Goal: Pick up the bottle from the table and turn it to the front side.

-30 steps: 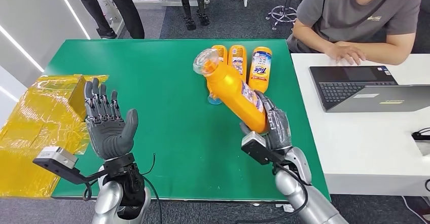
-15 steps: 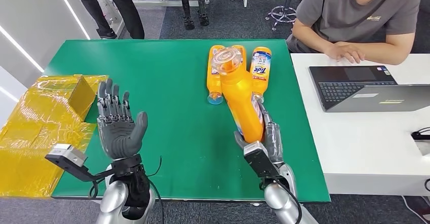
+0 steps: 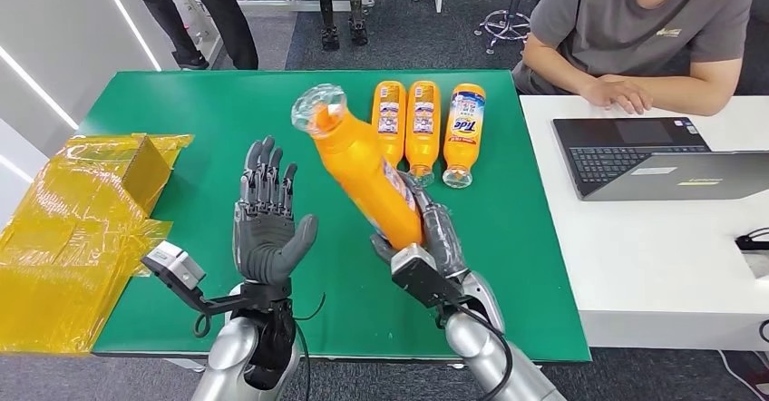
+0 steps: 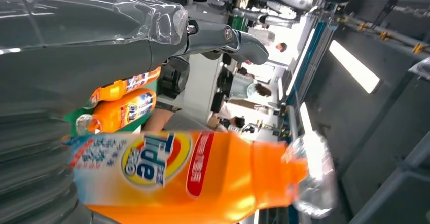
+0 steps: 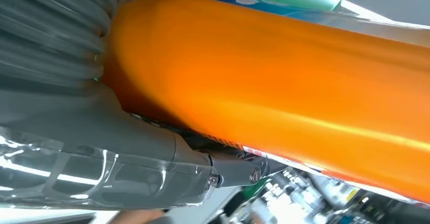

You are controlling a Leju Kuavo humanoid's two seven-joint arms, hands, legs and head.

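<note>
While the right hand [image 3: 433, 238] grips the orange bottle [image 3: 363, 172] by its base, tilted above the green counter [image 3: 227, 111], the left hand [image 3: 268, 230] waits spread, palm-up. Smooth, rigid plastic probably slips; mid-body holds suit it best.

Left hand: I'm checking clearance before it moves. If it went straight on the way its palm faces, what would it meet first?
Probably nothing but open air; the open left hand faces up, and the orange Tide bottle held tilted by the right hand is off to its right, though depth is unclear.

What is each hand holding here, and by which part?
The right hand grips the orange bottle by its base end. The left hand holds nothing.
</note>
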